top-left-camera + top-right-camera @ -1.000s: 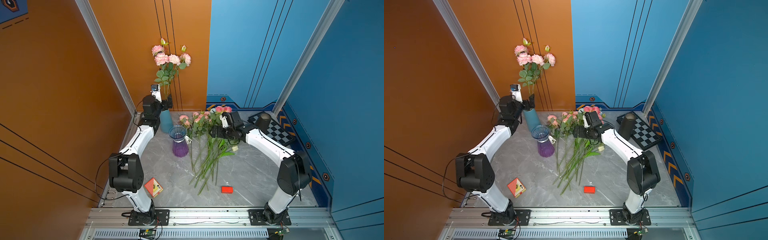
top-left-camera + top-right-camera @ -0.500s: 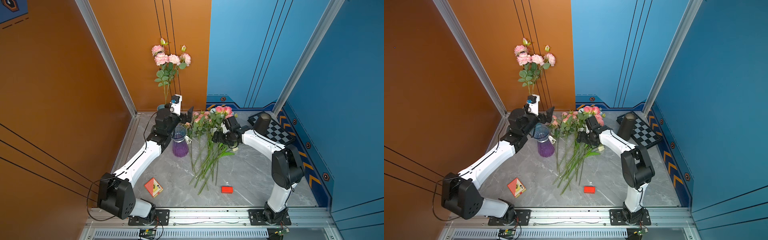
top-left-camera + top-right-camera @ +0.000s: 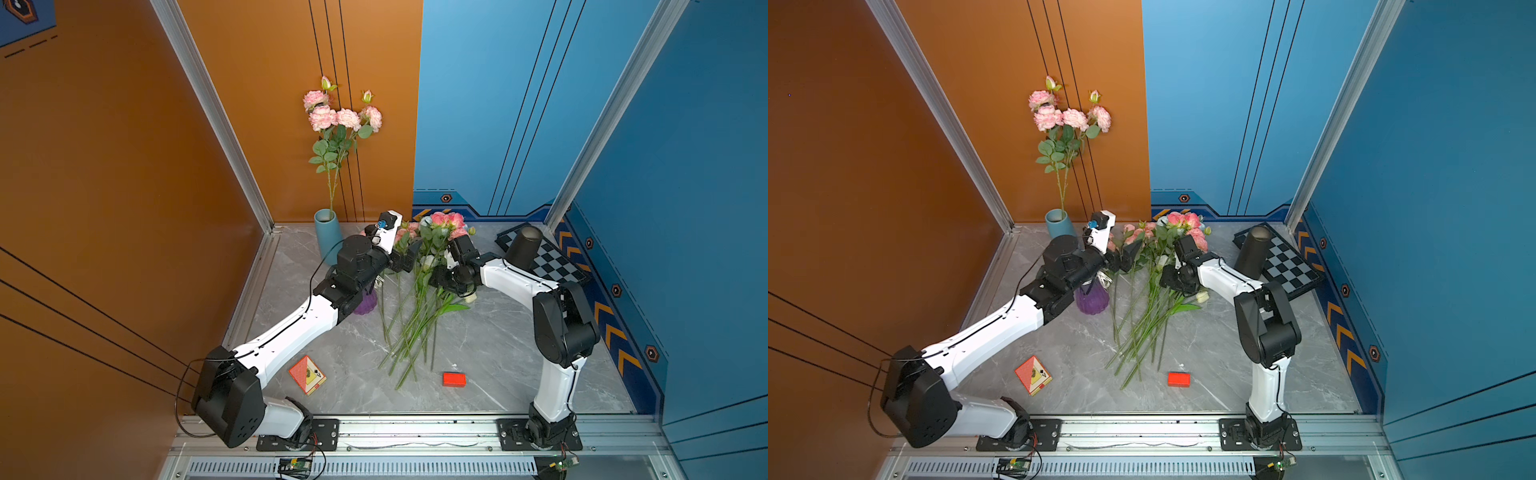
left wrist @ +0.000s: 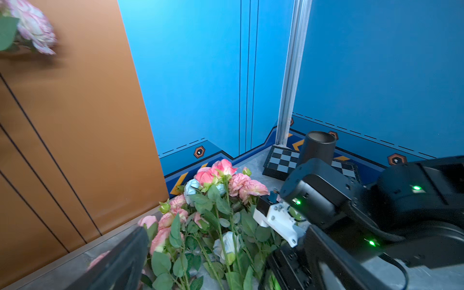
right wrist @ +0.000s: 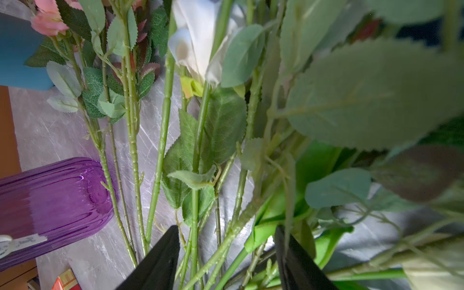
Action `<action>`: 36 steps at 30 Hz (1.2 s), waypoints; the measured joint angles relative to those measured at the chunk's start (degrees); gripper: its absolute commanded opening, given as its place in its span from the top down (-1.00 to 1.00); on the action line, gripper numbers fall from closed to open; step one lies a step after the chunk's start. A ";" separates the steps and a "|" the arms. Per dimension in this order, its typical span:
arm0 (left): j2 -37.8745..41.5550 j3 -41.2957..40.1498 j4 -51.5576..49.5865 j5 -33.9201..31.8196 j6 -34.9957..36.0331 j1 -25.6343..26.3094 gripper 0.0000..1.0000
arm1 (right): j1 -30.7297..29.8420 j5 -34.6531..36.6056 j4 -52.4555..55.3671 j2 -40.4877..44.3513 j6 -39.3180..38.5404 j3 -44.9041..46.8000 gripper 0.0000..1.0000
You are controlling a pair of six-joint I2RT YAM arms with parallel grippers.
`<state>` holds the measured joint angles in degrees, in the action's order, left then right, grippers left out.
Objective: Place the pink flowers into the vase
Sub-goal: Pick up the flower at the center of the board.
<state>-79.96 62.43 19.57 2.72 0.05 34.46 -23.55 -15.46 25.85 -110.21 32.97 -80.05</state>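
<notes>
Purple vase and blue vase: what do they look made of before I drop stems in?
Purple vase: likely ribbed translucent glass or clear plastic, glossy, with a bright highlight and the base showing through. Blue vase: opaque, matte, smooth cylinder, probably ceramic, though painted plastic is possible.

You see a purple vase (image 5: 55, 198) of glossy, ribbed, see-through glass on a smooth marbled grey floor (image 3: 490, 345). The pink flowers (image 4: 241, 185) look like matt fabric on knobbly plastic stems (image 5: 160, 140). The blue vase (image 3: 326, 237) is matt; the arms (image 3: 291, 332) are smooth white plastic.
</notes>
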 measured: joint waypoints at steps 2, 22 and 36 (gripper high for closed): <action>0.00 -0.70 -0.22 0.17 -0.37 0.79 -0.97 | 0.00 0.00 -0.20 -0.52 0.11 -0.20 -0.09; 0.00 -2.43 -1.51 0.09 -2.86 1.51 -0.97 | 0.35 -0.22 -0.55 -2.58 1.22 -2.12 0.73; 0.00 -2.45 -2.14 0.11 -5.33 1.51 -0.97 | 0.37 0.22 0.74 -0.31 1.33 -4.48 0.82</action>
<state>-79.96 59.99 17.43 2.83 -5.28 35.97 -23.18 -15.25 26.59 -110.52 34.30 -84.53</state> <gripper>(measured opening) 0.985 0.092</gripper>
